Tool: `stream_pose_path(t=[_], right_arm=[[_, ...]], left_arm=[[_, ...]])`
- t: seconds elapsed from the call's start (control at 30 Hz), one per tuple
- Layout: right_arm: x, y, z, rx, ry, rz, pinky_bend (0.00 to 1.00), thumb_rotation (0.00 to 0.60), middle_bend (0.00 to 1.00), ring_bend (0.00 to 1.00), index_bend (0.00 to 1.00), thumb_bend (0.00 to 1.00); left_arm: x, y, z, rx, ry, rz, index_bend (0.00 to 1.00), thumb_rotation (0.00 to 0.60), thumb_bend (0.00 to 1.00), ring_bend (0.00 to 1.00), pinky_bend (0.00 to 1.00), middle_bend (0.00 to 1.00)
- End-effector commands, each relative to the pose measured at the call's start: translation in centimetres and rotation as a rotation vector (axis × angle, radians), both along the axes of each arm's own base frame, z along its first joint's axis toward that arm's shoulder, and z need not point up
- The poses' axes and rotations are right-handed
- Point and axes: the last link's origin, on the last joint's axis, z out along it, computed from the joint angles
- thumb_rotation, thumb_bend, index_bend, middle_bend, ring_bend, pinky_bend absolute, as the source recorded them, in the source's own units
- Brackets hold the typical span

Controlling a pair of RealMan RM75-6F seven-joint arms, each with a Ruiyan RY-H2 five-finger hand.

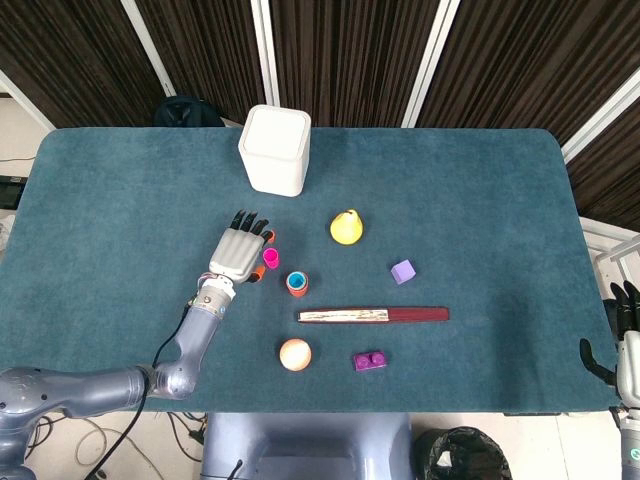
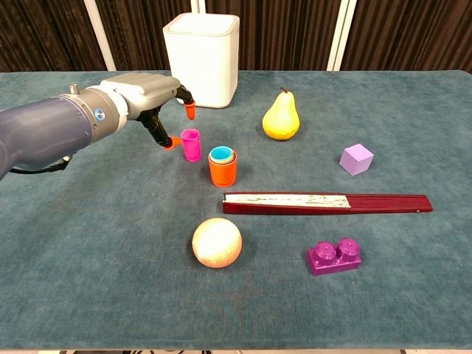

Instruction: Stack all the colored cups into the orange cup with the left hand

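Pink cup (image 2: 191, 144) — upright, mouth up — beside left hand (image 2: 147, 99).

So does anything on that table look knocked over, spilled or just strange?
Nothing stands out. The magenta cup stands upright beside the orange cup, which already has cups nested inside. The left hand is next to the magenta cup, not holding it. The pear is upright too.

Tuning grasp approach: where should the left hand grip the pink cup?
Pinch the pink cup at its rim, coming from its left, where the left hand sits. It stands upright, mouth up; the orange cup crowds its right.
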Motion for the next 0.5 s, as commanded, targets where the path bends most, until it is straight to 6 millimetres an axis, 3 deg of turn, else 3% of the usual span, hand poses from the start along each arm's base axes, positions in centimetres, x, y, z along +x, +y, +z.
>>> stream_pose_path(t=[0.03, 0.5], right_arm=[[-0.2, -0.2, -0.3, 0.007, 0.004, -0.009, 0.00, 0.600, 0.00, 0.06, 0.04, 0.43], [-1.2, -0.8, -0.9, 0.025, 0.022, -0.040, 0.00, 0.600, 0.00, 0.06, 0.04, 0.43]], left_arm=[[-0.2, 0.4, -0.4, -0.007, 0.003, 0.002, 0.32, 0.600, 0.30, 0.00, 0.00, 0.14], [-0.5, 1.2, -1.8, -0.036, 0.012, -0.005, 0.35, 0.600, 0.30, 0.00, 0.00, 0.15]])
